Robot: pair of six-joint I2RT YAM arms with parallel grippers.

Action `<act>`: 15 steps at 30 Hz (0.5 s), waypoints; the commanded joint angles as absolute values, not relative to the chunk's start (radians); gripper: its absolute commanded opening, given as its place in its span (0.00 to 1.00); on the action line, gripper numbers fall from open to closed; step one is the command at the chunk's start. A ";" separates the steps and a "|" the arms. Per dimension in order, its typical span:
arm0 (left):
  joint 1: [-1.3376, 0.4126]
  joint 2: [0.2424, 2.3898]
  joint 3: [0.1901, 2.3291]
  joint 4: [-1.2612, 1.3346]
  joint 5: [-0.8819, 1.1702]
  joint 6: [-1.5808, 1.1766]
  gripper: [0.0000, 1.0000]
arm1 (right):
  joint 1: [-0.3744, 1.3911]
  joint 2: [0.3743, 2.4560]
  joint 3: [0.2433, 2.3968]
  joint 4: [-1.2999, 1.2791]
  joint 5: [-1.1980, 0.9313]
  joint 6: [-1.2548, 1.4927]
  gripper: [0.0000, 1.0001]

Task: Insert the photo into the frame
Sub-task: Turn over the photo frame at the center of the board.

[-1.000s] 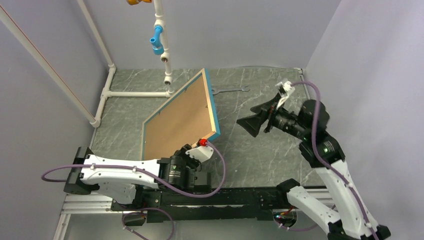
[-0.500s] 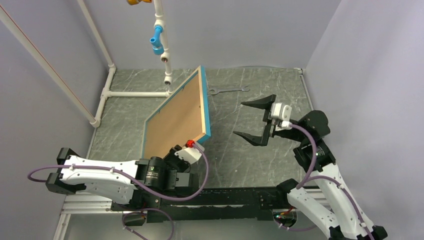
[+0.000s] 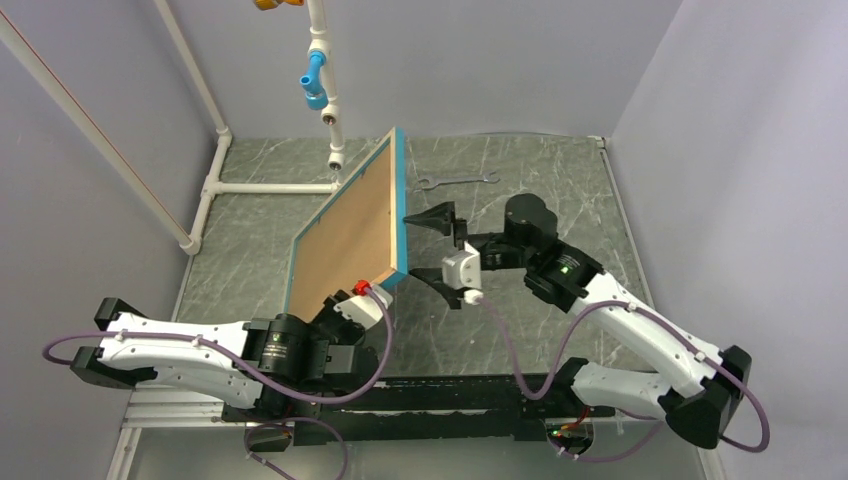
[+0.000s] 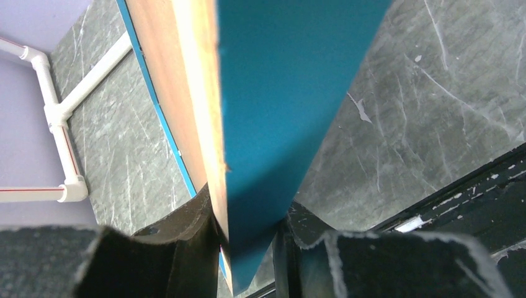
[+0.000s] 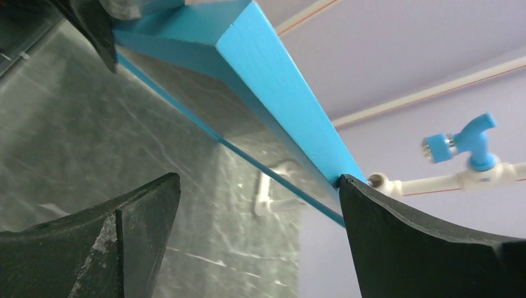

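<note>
One corner of the frame (image 3: 350, 235) in the left gripper (image 4: 245, 223); right gripper (image 5: 255, 185) wide beside its half-hidden front.

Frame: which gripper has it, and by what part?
Left gripper holds the frame by its near edge, jaws clamped across its thickness. Right gripper holds nothing, jaws open.

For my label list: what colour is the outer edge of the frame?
Bright blue; the frame shows it best in the right wrist view.
</note>
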State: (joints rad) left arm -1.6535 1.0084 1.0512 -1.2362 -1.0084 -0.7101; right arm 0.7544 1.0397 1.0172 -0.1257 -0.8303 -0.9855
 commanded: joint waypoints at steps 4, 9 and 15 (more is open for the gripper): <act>-1.672 0.942 1.036 -1.007 -0.814 -0.883 0.00 | 0.890 1.104 1.087 -0.049 -0.589 -1.257 0.99; -1.675 0.936 1.019 -0.997 -0.800 -0.886 0.00 | 0.904 1.135 1.140 -0.074 -0.609 -1.293 0.99; -1.676 0.950 1.017 -0.989 -0.792 -0.881 0.00 | 0.927 1.176 1.209 -0.190 -0.618 -1.364 0.94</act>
